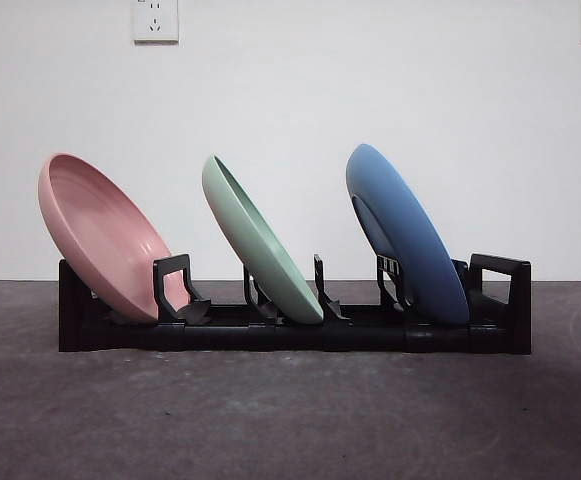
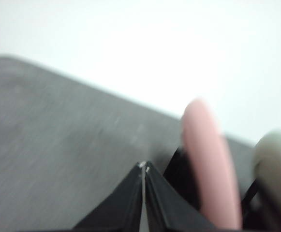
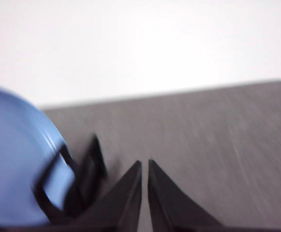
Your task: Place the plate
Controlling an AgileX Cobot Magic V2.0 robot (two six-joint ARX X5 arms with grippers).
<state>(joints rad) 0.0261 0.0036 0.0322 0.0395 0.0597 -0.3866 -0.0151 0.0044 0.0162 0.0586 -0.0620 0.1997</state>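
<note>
**Three plates in the rack**

From the front, a black rack (image 1: 290, 335) sits on the grey worktop (image 1: 290, 420). Three plates stand in it, and all lean the same way. The pink plate (image 1: 105, 235) is at one end. The green plate (image 1: 260, 240) is in the middle. The blue plate (image 1: 405, 235) is at the other end, beside the rack's end handle. The plates do not touch each other. Two white wall sockets (image 1: 155, 20) show high on the wall behind. No arm shows in this view.

The left wrist view is blurry. It shows the left pincer (image 2: 144, 166) with its two black tips pressed together and nothing between them. The pink plate's edge (image 2: 210, 164) is near it, with the green plate (image 2: 275, 169) just past that.

The right wrist view is blurry too. The right pincer (image 3: 145, 164) has only a thin gap between its tips and holds nothing. The blue plate (image 3: 19, 154) stands off to one side, in the rack (image 3: 89, 174).
</note>
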